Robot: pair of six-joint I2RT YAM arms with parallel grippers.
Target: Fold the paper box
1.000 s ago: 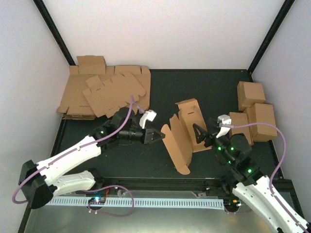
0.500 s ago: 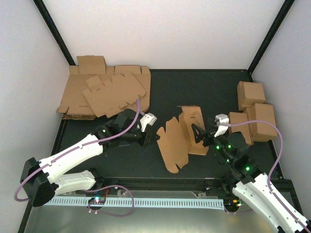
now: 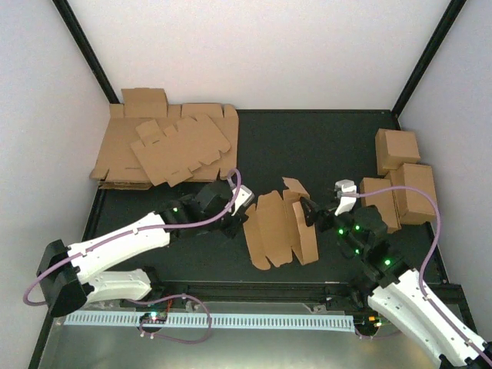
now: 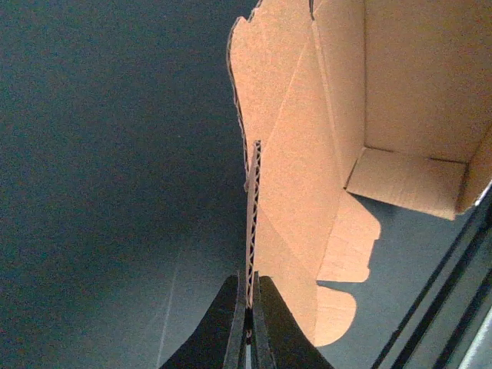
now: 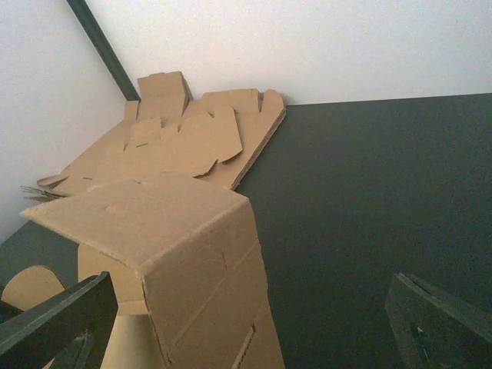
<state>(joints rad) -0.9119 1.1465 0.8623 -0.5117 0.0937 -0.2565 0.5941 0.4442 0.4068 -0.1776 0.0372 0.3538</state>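
The paper box point(image 3: 275, 228) sits near the middle of the dark table point(image 3: 323, 146), between the 2 arms, and it is only partly formed. In the top view most of the die-cut piece is spread out and leaning, its scalloped flaps toward the near edge, while the part on the right stands up from the surface. The left wrist view shows at least 2 walls meeting at a corner with a short flap folded in at the bottom, so some creases are already bent, but nothing looks tucked or locked and no lid is closed. The left gripper point(image 4: 247, 327) has its fingers pressed together on the thin corrugated edge of one panel, pinching it. The right gripper point(image 3: 310, 214) has its fingers point(image 5: 61, 315) spread wide on either side of the raised, creased panel, and they appear not to touch it. By my reading the task is less than half done: the remaining walls need raising, the tabs need tucking and the top needs closing. A heap of flat blanks point(image 3: 165, 146) lies in the far left corner and finished boxes point(image 3: 403, 181) stand at the right.
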